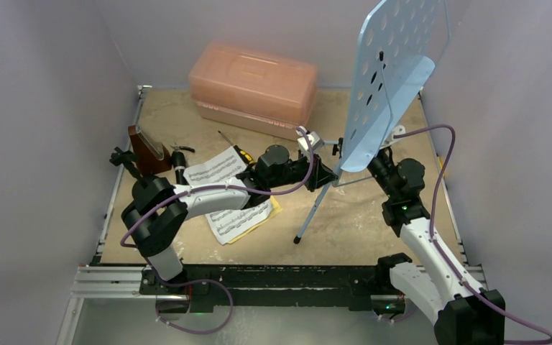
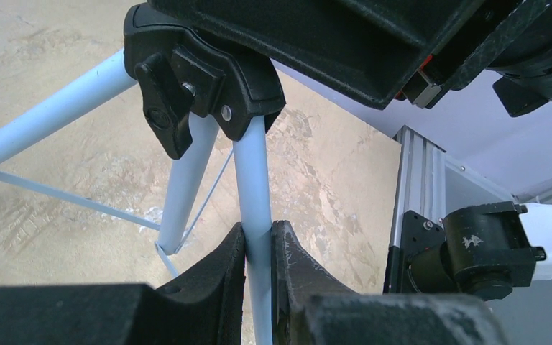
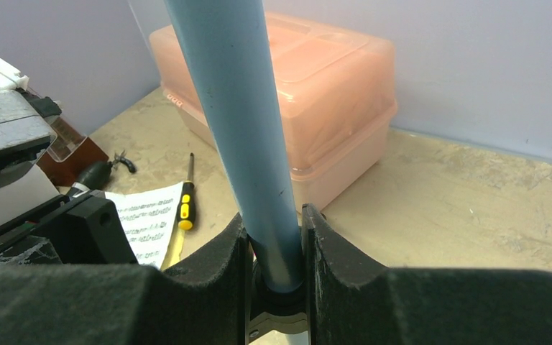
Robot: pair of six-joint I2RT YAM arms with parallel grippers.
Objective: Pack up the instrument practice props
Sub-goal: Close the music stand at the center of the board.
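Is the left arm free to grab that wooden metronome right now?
Probably not yet: its jaws are clamped on a tube of the music stand. The metronome stands uncovered to its left.

We log a translucent pink plastic case, lid closed, at the back of the beige tabletop. A yellow-and-black-handled screwdriver lies just in front of it.

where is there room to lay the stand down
Bare table lies near the front, between the music stand and the right arm, and at the back, right of the pink case. The left is crowded: metronome, sheet music, screwdriver.
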